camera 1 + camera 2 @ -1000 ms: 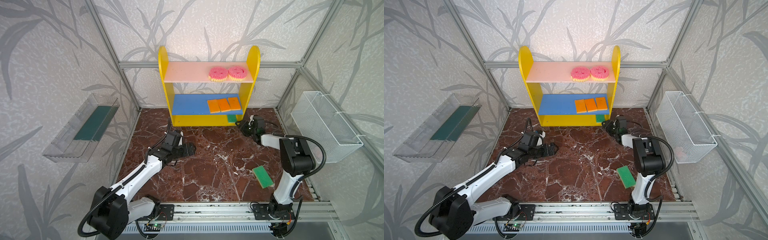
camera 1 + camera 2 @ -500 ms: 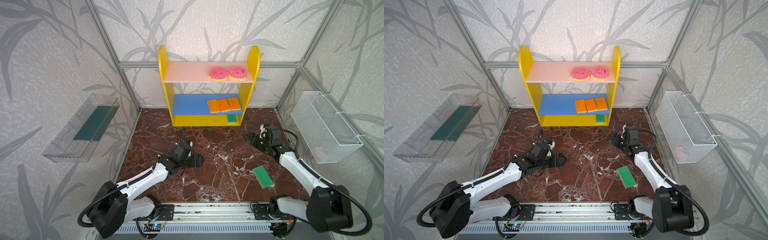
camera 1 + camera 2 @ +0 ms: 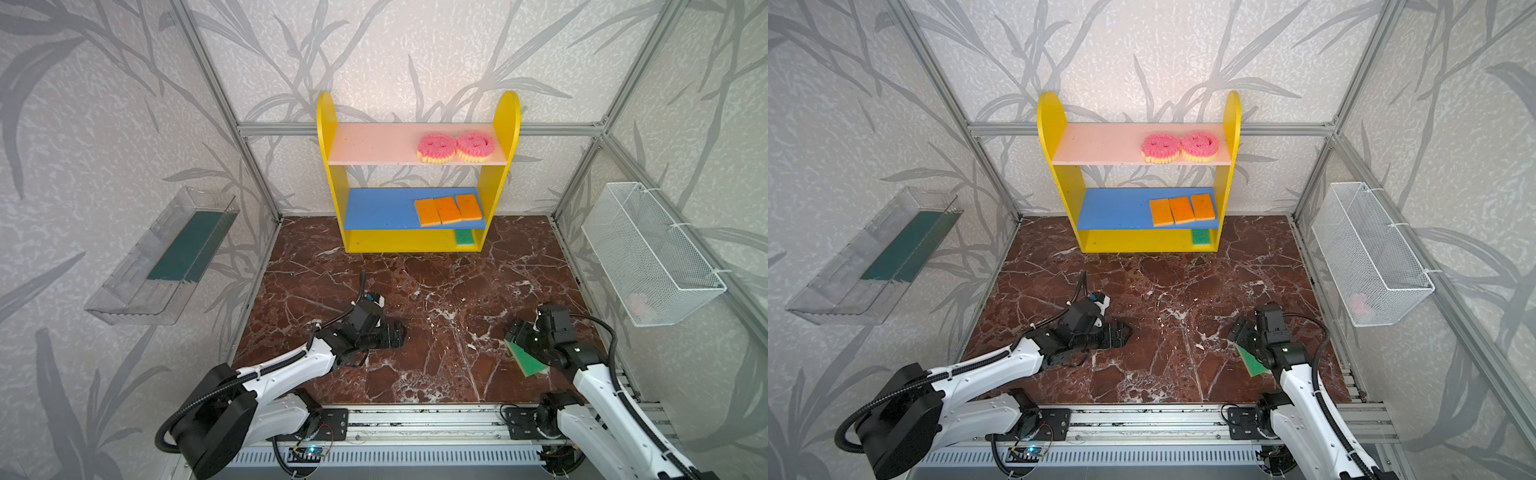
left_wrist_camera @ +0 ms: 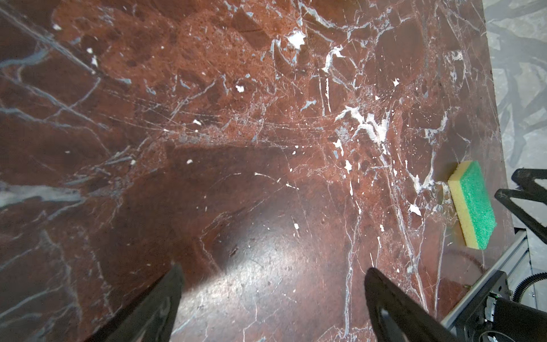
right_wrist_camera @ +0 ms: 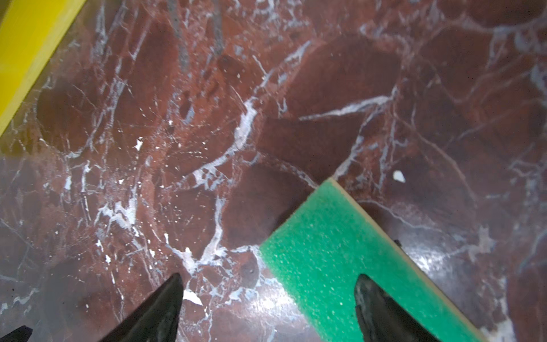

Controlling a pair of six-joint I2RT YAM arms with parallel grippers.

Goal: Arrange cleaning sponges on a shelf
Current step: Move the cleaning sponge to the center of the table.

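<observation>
- Your shelf (image 3: 374, 145) at twelve o'clock holds six: pink pair (image 3: 455, 146), orange trio (image 3: 448, 210), one green sponge (image 3: 464, 237).
- The last green sponge (image 3: 530, 361) lies loose at four o'clock, yet to shelve.
- Your right gripper (image 5: 269, 277) hovers above it, jaws spread; left gripper (image 4: 273, 269) spread, empty.

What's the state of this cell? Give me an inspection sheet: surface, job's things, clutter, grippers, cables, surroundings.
Surface: red-brown marble tabletop, white-veined.
Job's things: shelf holds two pink sponges on top, three orange sponges on the blue board, one green sponge on the base; second green sponge lies on the tabletop.
Clutter: nothing seen.
Grippers: left gripper open, empty; right gripper open above the second green sponge.
Cables: black cables loop along both arms.
Surroundings: clear tray on one side wall, wire basket on the opposite one.
</observation>
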